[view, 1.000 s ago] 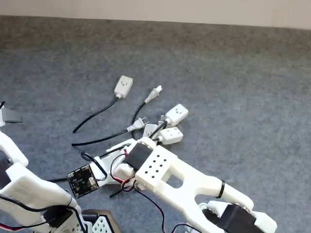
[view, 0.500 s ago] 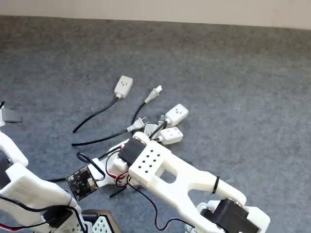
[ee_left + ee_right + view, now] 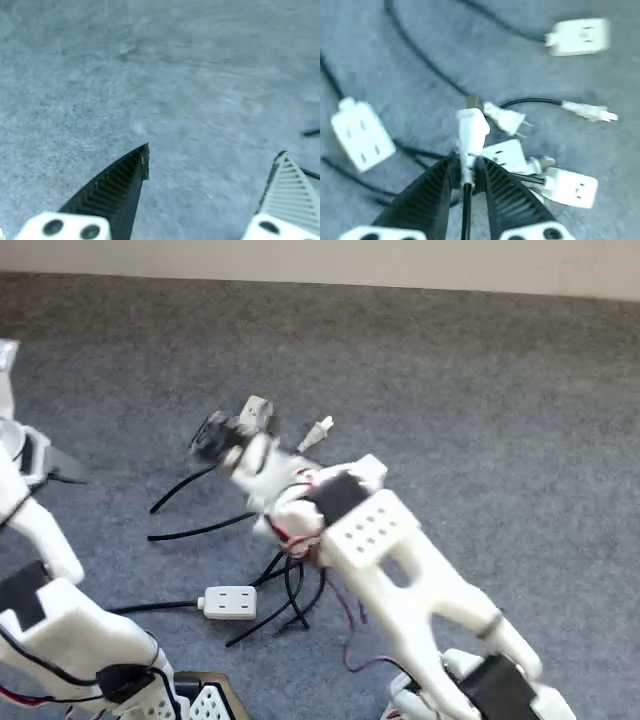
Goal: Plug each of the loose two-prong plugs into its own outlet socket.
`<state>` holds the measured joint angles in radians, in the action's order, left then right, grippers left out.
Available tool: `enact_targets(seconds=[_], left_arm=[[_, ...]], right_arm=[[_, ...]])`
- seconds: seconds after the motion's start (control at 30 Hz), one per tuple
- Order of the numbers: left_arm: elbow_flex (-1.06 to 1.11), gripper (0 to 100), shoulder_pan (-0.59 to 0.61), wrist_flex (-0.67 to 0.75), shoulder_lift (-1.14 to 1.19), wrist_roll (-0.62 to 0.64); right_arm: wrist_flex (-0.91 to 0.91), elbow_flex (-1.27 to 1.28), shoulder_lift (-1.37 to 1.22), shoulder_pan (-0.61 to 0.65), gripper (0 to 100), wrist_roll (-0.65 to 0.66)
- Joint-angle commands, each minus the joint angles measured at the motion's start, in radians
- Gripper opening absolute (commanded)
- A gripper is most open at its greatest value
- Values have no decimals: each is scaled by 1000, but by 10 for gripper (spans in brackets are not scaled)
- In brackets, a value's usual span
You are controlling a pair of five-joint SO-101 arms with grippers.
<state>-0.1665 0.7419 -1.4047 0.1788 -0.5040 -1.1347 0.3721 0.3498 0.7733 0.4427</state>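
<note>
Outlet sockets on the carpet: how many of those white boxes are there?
4 in the right wrist view: lone white single socket; white three-outlet block; white middle socket; white socket next to it. Others may be hidden.

Whole surface is a grey short-pile carpet (image 3: 500, 390), kinda felt-like, looks speckled up close. Well beyond the right gripper (image 3: 215, 435), along the far edge, there's a pale cream flat strip (image 3: 400, 260), wall or baseboard, can't tell which. Lighting's soft and even, with only faint shadows on the carpet.
</note>
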Motion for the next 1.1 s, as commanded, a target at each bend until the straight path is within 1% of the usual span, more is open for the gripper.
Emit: enact_targets(seconds=[0.0, 0.1, 0.17, 0.27, 0.33, 0.5, 0.6, 0.7, 0.77, 0.83, 1.0, 1.07], left_arm=[[-38, 375, -117, -121, -153, 0], [-35, 376, -222, -219, -232, -2], [7, 376, -298, -241, -308, -2], [148, 377, -410, -226, -463, -2], [289, 377, -475, -161, -588, 11], [665, 377, -570, 58, -889, 54], [846, 377, -610, 146, -1036, 63], [980, 377, -651, 206, -1152, 81], [1010, 377, -662, 207, -1207, 114], [1012, 377, -667, 206, -1241, 120], [1009, 377, -664, 206, -1251, 120], [1009, 374, -661, 206, -1251, 120]], right_arm=[[47, 22, 222, -73, 5, -163], [150, 199, 344, -82, 5, -206], [266, 363, 429, -68, 5, -210], [417, 582, 549, -31, 5, -229], [470, 690, 610, -2, 5, -265], [430, 710, 690, 62, 5, -273], [427, 711, 690, 88, 5, -296], [426, 711, 690, 116, 5, -307], [426, 711, 690, 122, 5, -307], [426, 711, 690, 120, 5, -307], [421, 719, 690, 117, 5, -302], [360, 720, 690, 90, 5, -267]])
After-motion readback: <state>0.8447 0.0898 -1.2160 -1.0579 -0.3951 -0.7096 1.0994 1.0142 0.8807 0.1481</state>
